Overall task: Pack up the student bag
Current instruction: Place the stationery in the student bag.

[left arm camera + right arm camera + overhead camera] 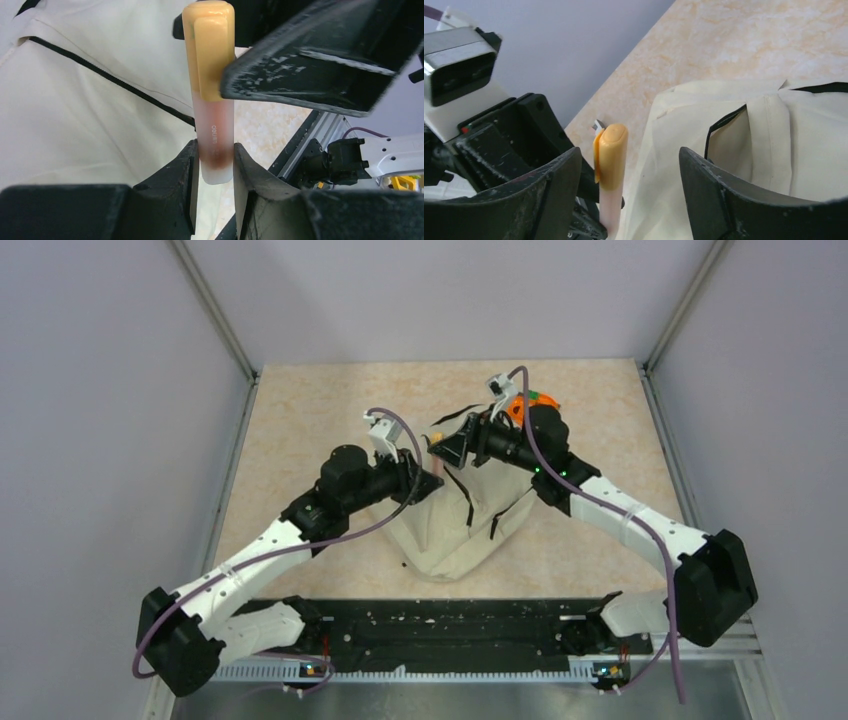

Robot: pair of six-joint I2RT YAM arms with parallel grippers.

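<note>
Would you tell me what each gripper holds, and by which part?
The left gripper clamps the pen by its clear end, opposite the orange cap; the right gripper holds nothing.

The two grippers meet over the bag's [455, 530] far left corner and crowd that spot. The left gripper [215, 165] clamps a pen [212, 100], whose cap [613, 150] stands between the right gripper's [629, 160] spread jaws, close to one finger [549, 190] with a wide gap on the other side. Beyond that gap the bag's pocket [734, 150] gapes. Open table [310, 420] lies left of the bag and along the far wall. An orange thing [522, 405] sits behind the right arm [620, 510]. Walls [100, 440] close three sides.
</note>
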